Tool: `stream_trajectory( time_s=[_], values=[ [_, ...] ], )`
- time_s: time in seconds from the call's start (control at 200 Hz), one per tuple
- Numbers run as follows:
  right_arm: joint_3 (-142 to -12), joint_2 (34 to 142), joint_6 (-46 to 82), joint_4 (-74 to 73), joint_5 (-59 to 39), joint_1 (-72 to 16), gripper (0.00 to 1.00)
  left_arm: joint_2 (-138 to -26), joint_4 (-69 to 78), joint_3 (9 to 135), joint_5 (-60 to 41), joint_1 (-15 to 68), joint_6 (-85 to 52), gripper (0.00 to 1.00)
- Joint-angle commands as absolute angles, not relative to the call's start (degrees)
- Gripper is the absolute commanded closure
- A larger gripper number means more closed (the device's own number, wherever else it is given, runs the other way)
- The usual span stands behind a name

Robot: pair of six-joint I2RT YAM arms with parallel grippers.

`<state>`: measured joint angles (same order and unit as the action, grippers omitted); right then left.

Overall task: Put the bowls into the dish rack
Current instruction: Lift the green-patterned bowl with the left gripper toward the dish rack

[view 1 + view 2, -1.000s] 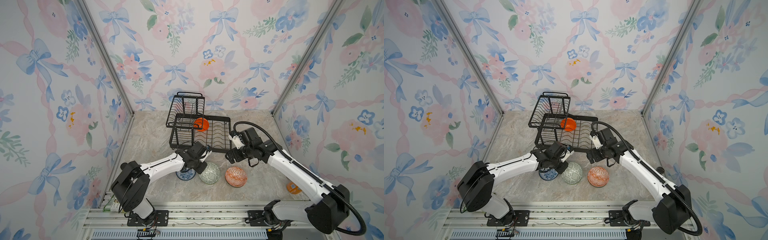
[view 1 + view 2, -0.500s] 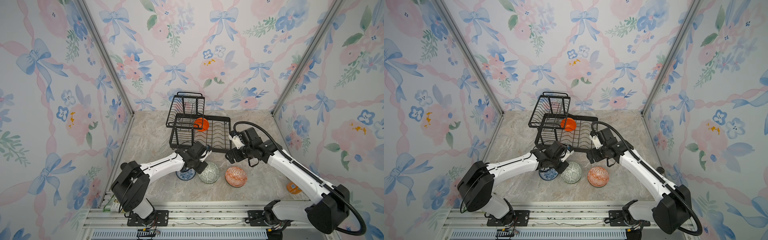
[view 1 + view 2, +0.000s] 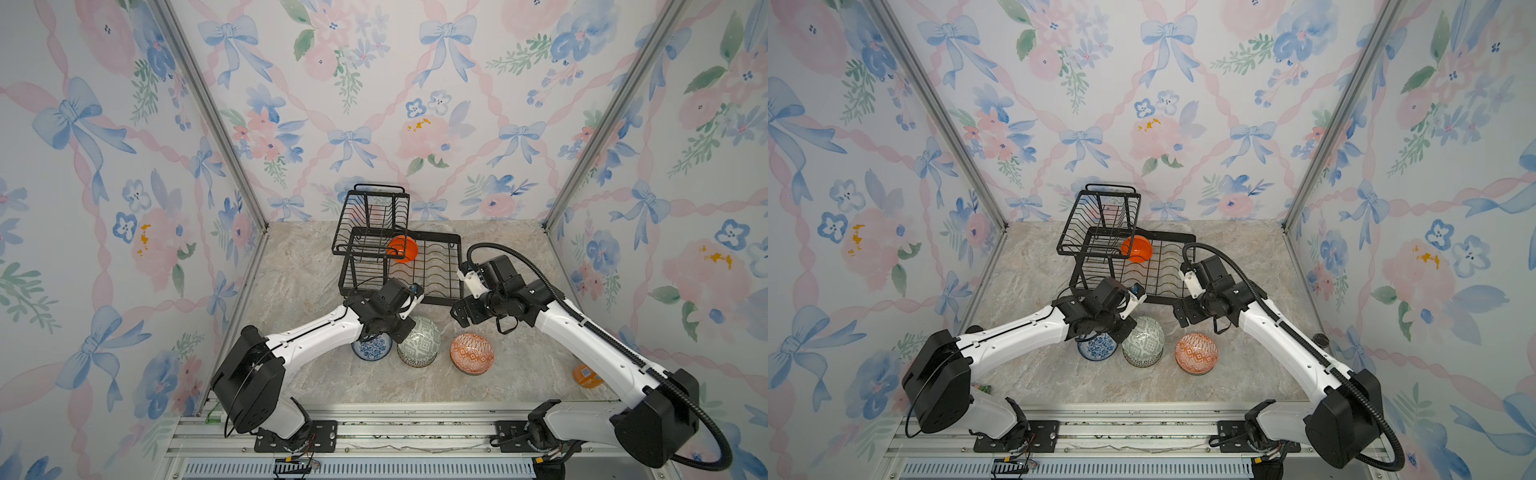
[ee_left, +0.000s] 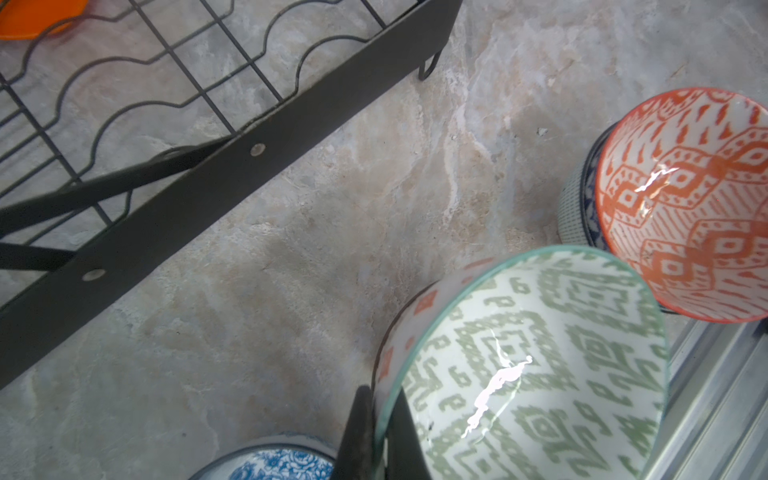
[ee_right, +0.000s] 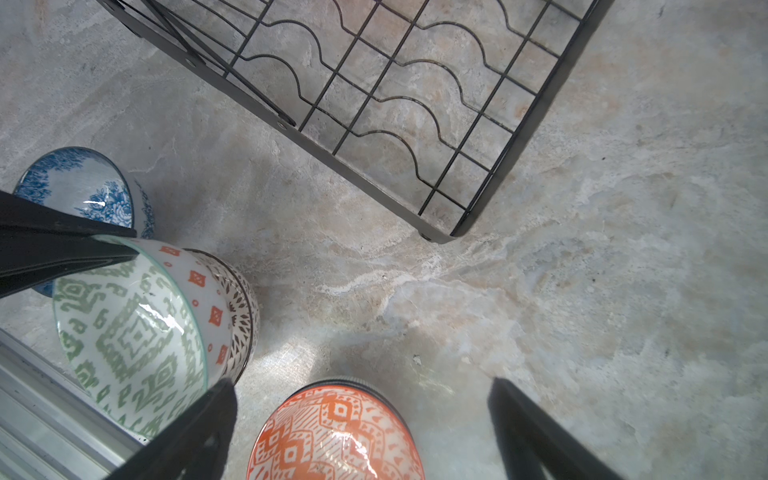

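The black wire dish rack stands mid-table with a plain orange bowl in its lower tray. In front of it sit a blue-white bowl, a grey-green patterned bowl and an orange-white patterned bowl. My left gripper is shut on the grey-green bowl's rim, one finger inside and one outside; the bowl is tilted. A brown-lattice bowl shows under it. My right gripper hangs open above the orange-white bowl, touching nothing.
An orange round container lies at the front right beside my right arm. A small black-lidded jar stands near the right wall. A metal rail runs along the table's front edge. The orange-white bowl rests on other stacked bowls.
My left gripper's jaws have closed the last bit onto the grey-green bowl's rim. My left arm has lifted that bowl a little off the brown-lattice bowl; my right arm and the other bowls stand about where they were.
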<state>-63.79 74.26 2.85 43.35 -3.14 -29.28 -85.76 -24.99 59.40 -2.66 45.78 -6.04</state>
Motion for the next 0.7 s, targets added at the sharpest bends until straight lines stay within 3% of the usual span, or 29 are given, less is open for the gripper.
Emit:
stream_trajectory(
  time_s=[0.0, 0.495, 0.695],
  values=[
    [-63.16, 73.4, 3.58, 43.2, -4.19, -29.0, 0.03, -84.07, -24.56, 61.15, -2.15, 45.7, -6.59, 1.0],
    [-63.72, 72.55, 3.51, 43.5, -4.06, -28.83, 0.03, -80.57, -24.43, 62.03, -2.03, 44.83, -6.85, 1.0],
    [-64.82, 71.5, 3.43, 43.11, -3.91, -28.61, 0.03, -77.57, -23.28, 61.35, 5.49, 43.58, -8.69, 1.0]
  ],
)
